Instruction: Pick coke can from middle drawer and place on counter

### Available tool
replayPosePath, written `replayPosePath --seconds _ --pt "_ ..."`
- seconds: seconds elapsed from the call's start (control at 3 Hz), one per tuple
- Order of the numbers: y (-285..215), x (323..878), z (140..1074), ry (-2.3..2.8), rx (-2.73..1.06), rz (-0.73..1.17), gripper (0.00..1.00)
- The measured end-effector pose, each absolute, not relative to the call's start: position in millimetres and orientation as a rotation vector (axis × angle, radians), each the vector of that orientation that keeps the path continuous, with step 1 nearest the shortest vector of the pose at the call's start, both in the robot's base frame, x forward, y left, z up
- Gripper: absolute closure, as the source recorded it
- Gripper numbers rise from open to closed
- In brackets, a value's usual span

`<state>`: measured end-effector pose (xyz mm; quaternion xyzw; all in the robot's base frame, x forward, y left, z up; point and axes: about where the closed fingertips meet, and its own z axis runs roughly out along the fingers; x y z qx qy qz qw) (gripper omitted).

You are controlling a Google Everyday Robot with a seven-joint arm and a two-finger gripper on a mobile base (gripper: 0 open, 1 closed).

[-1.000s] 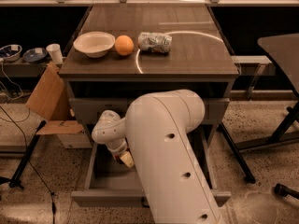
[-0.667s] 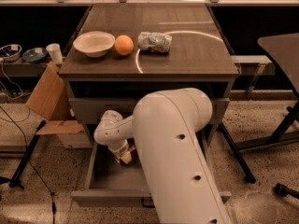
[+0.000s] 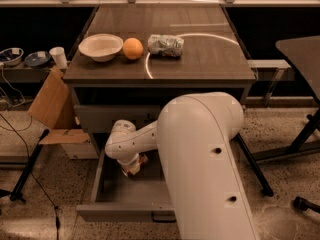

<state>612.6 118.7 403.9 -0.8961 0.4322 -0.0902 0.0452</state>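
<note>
The middle drawer [image 3: 131, 193] is pulled open below the counter [image 3: 205, 59]; its grey inside shows at the front. My gripper [image 3: 131, 168] reaches down into the drawer's back left part, under my white wrist. A small red-brown bit of the coke can [image 3: 141, 160] shows right at the gripper, mostly hidden by it. My big white arm covers the drawer's right half.
On the counter stand a white bowl [image 3: 100, 46], an orange [image 3: 132, 48] and a shiny white-and-green can on its side. A cardboard box [image 3: 50, 104] leans at the left of the cabinet. A dark table [image 3: 300, 51] and its legs stand at the right.
My arm and wrist have shifted a little to the right inside the drawer. The things on the counter have not moved.
</note>
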Motion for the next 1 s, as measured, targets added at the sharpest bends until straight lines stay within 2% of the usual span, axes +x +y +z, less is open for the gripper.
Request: replayPosePath --seconds 0.33,1.0 --pt "118.2 607.3 409.2 1.294 -2.724 -0.27 1.0" --pt "107.9 581.1 459.1 1.257 -2.706 -0.23 1.0"
